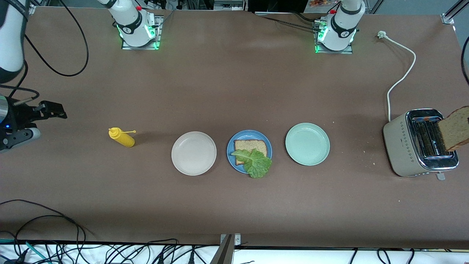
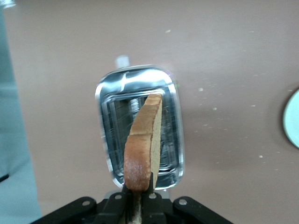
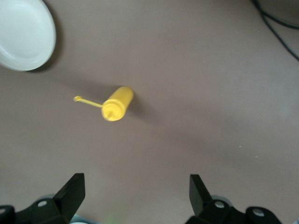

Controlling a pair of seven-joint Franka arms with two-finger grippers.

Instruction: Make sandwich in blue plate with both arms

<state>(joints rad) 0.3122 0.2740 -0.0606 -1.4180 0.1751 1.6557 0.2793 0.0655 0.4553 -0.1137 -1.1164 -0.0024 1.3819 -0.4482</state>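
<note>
Left end effector (image 2: 138,198) clenched on second slice (image 2: 142,144) by one edge, over toaster (image 1: 417,145). Right end effector (image 3: 135,191) released, waiting over worktop (image 1: 234,91) near mustard (image 1: 122,137). Blue plate (image 1: 231,143): slice (image 1: 253,145) under lettuce (image 1: 256,163), overhanging rim. Risks: thin edge grip slipping in transit; lettuce dragged off on landing.

The brown table (image 1: 234,91) carries a yellow bottle (image 1: 122,137) and a toaster (image 1: 417,145). Between them sit three plates in a row: beige plate (image 1: 194,153), blue plate (image 1: 232,146), green plate (image 1: 307,143).
</note>
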